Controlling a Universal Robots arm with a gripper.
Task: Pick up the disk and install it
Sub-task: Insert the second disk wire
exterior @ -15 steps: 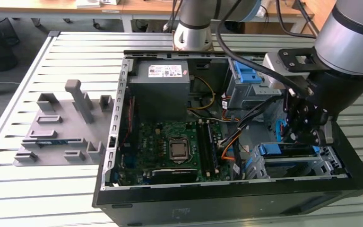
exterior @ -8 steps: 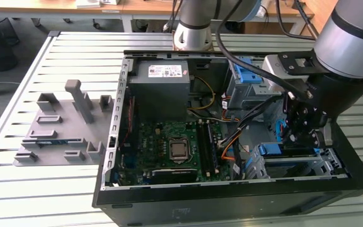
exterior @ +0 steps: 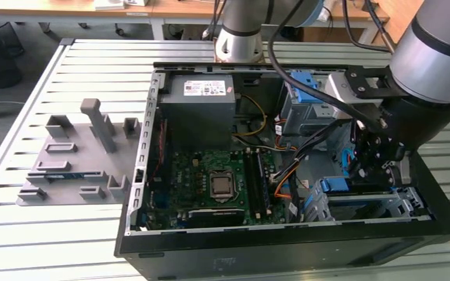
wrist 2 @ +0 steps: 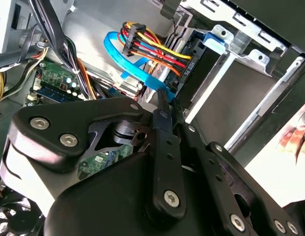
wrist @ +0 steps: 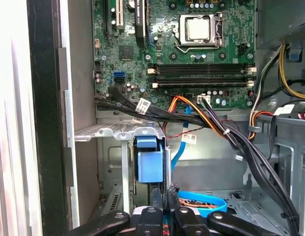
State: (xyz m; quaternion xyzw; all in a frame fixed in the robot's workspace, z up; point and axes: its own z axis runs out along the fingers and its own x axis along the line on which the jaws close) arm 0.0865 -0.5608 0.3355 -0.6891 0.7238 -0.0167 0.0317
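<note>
Crowding the disk (wrist: 150, 164) in its bay, cables (wrist: 211, 125) run close; fingers (wrist: 164, 209) look pressed together.

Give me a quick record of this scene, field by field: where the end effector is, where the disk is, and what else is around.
end effector: inside the open computer case, closed, at the disk's blue frame
disk: edge-on in the metal drive bay
motherboard: exposed in the case
cables: bundle running past the bay
table: slatted metal, grey fixture on it at the exterior view's left of the case
</note>
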